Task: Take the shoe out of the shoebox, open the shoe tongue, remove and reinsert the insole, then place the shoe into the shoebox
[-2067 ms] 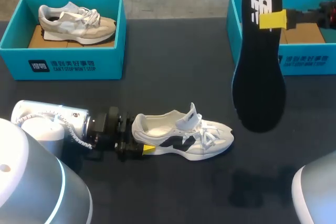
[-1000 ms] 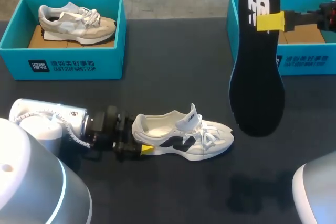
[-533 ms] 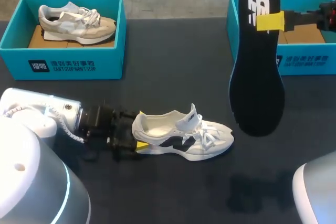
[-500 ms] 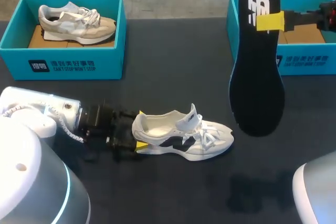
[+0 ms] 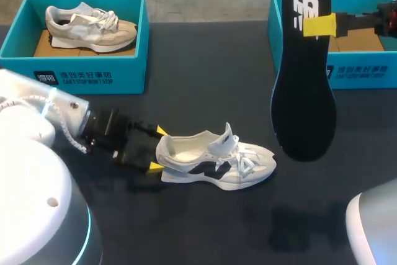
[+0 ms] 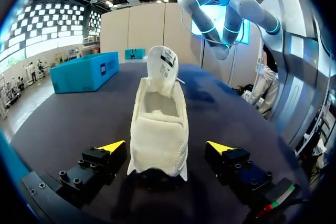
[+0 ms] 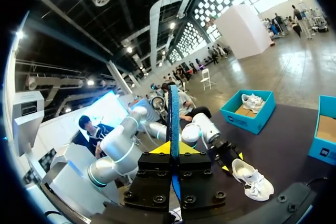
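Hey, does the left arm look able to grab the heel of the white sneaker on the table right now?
Probably yes. The left end effector is open with its yellow tips on either side of the white sneaker's heel, and nothing lies between them and the heel.

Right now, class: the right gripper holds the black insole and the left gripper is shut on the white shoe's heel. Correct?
No: the left gripper is open, its fingers clear of the white shoe, as the left wrist view shows; the right gripper holds the black insole.
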